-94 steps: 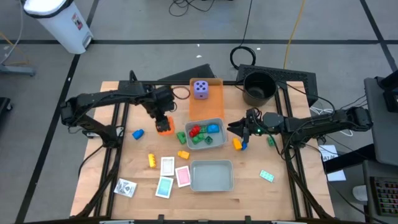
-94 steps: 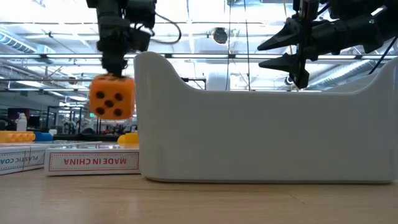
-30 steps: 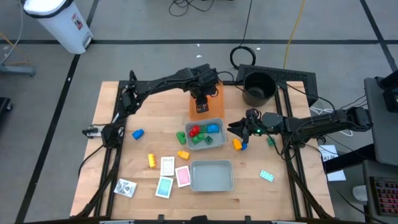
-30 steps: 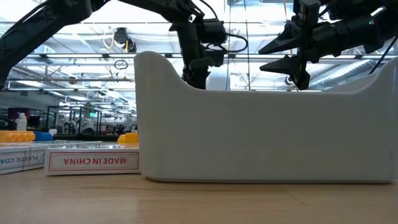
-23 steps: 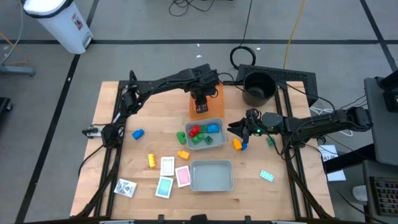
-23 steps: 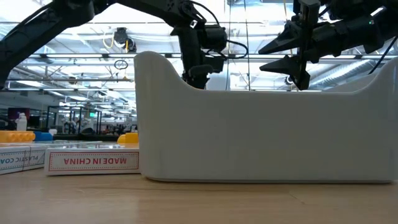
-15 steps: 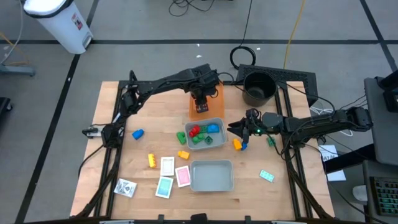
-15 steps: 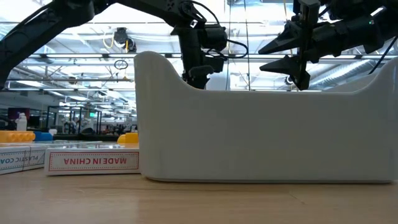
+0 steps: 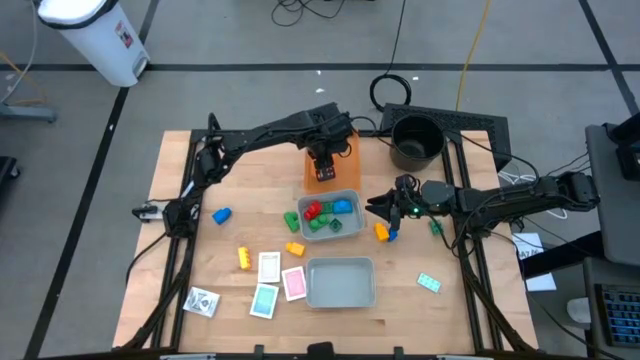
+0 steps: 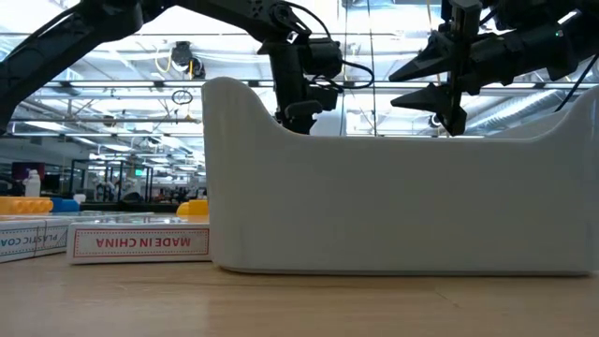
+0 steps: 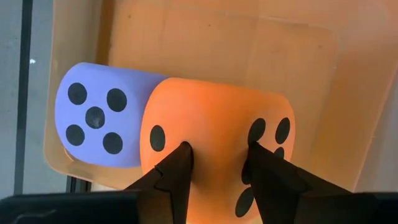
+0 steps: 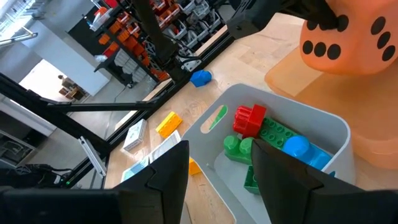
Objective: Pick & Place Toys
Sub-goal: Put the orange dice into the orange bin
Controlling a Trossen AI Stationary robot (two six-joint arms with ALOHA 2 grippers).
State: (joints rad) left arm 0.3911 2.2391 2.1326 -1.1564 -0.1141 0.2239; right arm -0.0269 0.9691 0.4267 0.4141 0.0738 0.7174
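Holding my left pincer (image 11: 214, 155) clenched on the orange die (image 11: 217, 134) over the orange tray (image 11: 292, 56) | purple die (image 11: 102, 115) touching | right pincer (image 12: 217, 155) spread, hovering.

The orange die (image 11: 214, 134) carries black dots; the die (image 11: 99, 118) beside it is purple-blue, also black-dotted. Only the purple-blue die sits on a flat orange tray (image 11: 292, 56). A grey tray (image 12: 323, 121) holds red (image 12: 250, 119), green (image 12: 273, 134) and blue (image 12: 296, 147) bricks. On the pale wooden table (image 9: 190, 260) lie a blue brick (image 9: 221, 214) at left, yellow bricks (image 9: 244, 258), pink (image 9: 293, 283), teal (image 9: 264, 300) and white (image 9: 269, 267) cards, and a teal piece (image 9: 428, 283) near right.
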